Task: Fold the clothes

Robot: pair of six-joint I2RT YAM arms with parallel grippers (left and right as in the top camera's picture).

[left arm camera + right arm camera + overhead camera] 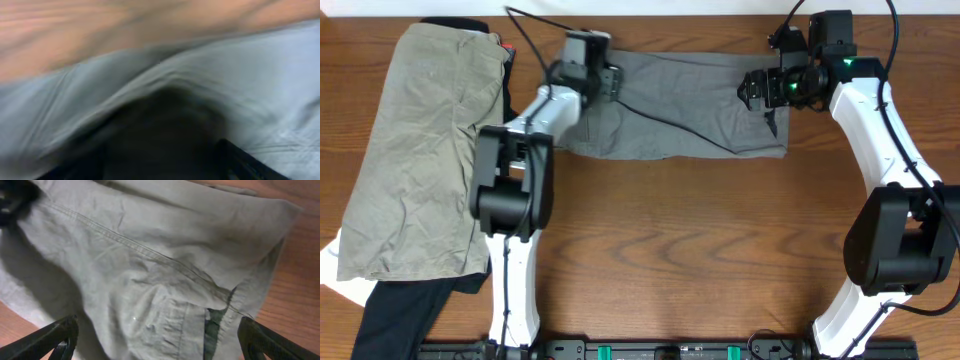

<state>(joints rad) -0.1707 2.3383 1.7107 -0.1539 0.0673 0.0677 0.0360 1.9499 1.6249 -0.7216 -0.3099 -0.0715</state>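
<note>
Both over the shorts [700, 85]: right hand [766, 100] spread released, left hand [610, 82] opening

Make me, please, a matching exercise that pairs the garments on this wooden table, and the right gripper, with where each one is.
Things
1. mid-grey woven shorts
2. pale khaki-beige garment
3. black garment
4. right gripper

Places
A. mostly hidden under another garment, showing at the near left corner of the table
B. over the right end of the shorts
C. laid out along the far middle of the table
D. the uppermost layer at the left side

Pairs: 1-C, 2-D, 3-A, 4-B
</note>
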